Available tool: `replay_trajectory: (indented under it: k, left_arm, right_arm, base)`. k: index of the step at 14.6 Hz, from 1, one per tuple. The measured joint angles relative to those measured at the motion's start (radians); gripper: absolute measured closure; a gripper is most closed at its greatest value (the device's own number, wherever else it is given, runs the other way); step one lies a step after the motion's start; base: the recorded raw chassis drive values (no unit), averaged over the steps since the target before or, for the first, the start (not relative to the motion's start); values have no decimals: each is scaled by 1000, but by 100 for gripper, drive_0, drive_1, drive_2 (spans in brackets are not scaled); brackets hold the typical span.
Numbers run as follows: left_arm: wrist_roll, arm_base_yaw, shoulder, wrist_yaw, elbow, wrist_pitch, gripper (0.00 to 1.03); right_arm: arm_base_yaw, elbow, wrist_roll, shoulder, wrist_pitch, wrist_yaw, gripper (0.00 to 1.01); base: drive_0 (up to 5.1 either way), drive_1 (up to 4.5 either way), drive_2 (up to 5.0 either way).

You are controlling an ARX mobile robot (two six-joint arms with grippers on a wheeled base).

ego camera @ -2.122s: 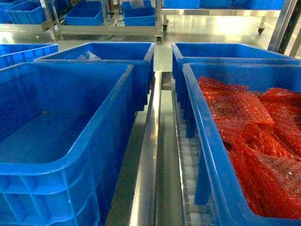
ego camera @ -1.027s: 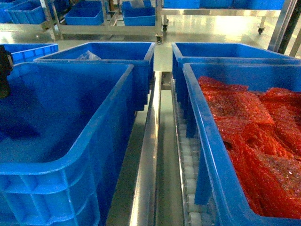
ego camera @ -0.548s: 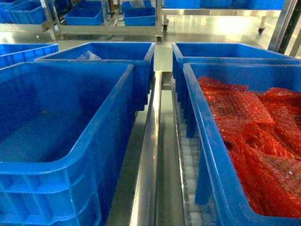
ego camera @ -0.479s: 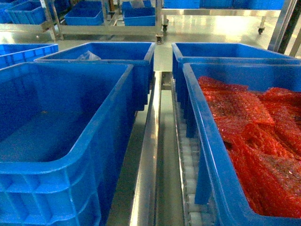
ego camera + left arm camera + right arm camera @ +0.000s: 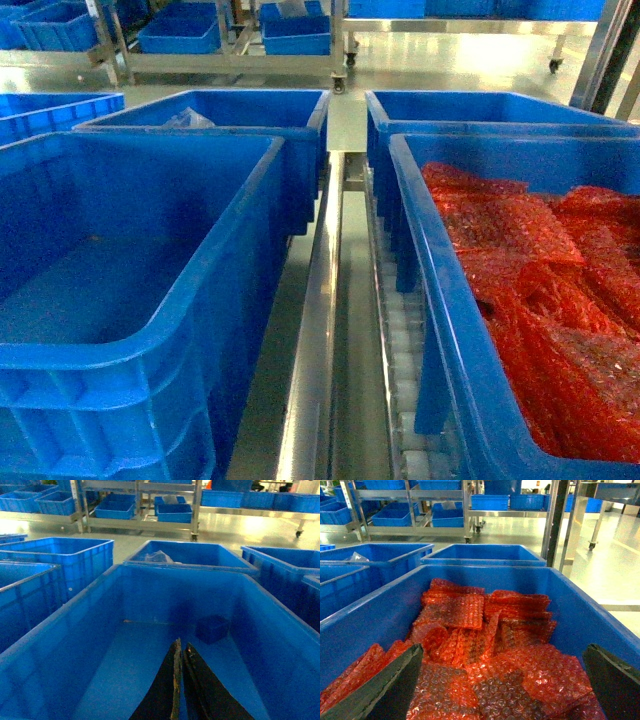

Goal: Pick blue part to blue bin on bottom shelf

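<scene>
1. The blue part (image 5: 212,628) is a small, boxy, smooth plastic block lying on the floor of the left bin (image 5: 75,630), near the far wall; its long axis cannot be told.
2. The left hand (image 5: 180,652) hangs above that floor, dark tapered fingers pressed together, holding nothing.
3. The right hand (image 5: 502,680) is spread wide over red bubble-wrap bags (image 5: 485,645), crinkled and glossy.
4. The bins sit on the steel shelf (image 5: 315,330) with white rollers (image 5: 400,350).
</scene>
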Motion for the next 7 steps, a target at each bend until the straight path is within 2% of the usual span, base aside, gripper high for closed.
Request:
replay_trajectory:
  k: [2, 7]
  left_arm:
    - [0, -7, -47, 12, -45, 10, 101]
    - [0, -6, -208, 11, -47, -140, 101]
  right_arm:
    - [0, 0, 0, 0, 0, 0, 3]
    - [0, 0, 0, 0, 0, 0, 3]
  base:
    - [0, 0, 0]
    - [0, 0, 0]
